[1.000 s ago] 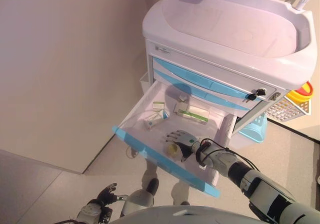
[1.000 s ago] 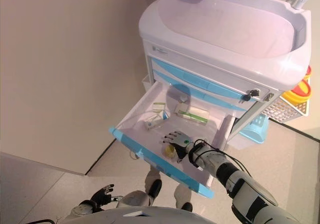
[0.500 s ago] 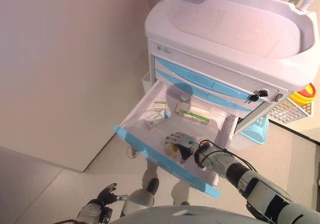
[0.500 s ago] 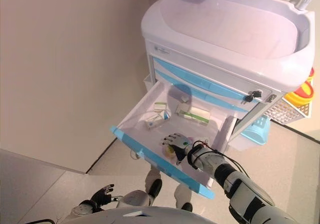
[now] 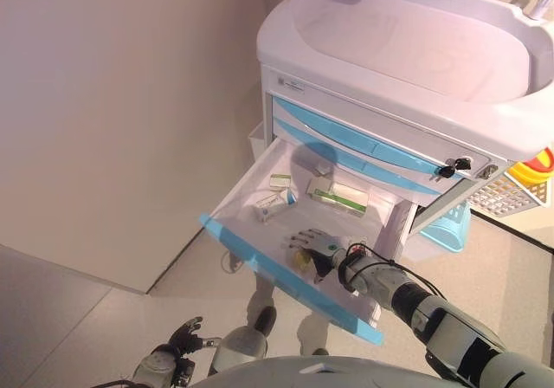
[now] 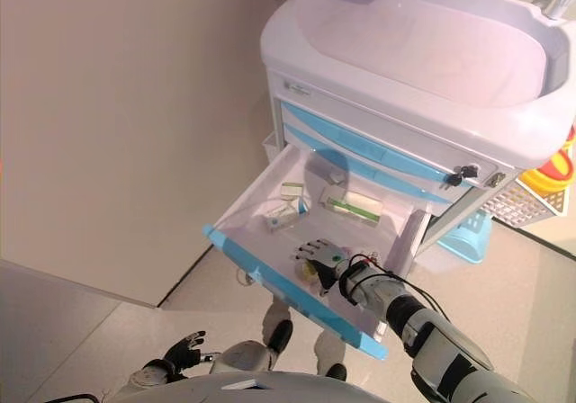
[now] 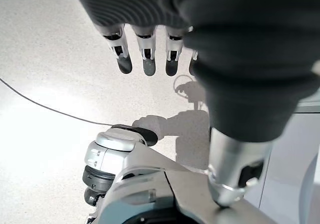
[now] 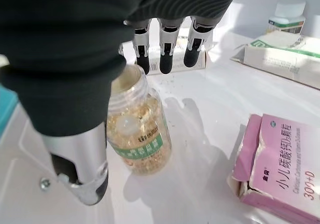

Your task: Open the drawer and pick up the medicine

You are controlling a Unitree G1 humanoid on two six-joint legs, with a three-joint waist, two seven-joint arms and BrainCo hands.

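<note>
The white cart's [image 5: 407,50] lowest drawer [image 5: 277,275], with a light-blue front, stands pulled out. Near its front lies a clear medicine bottle [image 8: 137,129] of yellow capsules with a green label, also visible from above as the bottle [image 5: 300,256]. My right hand [image 5: 318,243] hovers just over that bottle, fingers [image 8: 167,46] straight and the thumb [image 8: 80,169] beside it, not closed round it. My left hand [image 5: 177,340] hangs low by the floor, open and holding nothing.
The drawer also holds a pink box [image 8: 277,169], a white-and-green box [image 5: 339,197], smaller boxes [image 5: 275,204] and a small white bottle [image 8: 286,21]. A key [image 5: 450,168] sticks from the cart's lock. A wire basket [image 5: 511,193] and a light-blue bin [image 5: 446,223] sit at its right.
The whole view has shifted slightly as the camera moved. My right hand stays over the capsule bottle with hardly any movement; the left hand has not moved.
</note>
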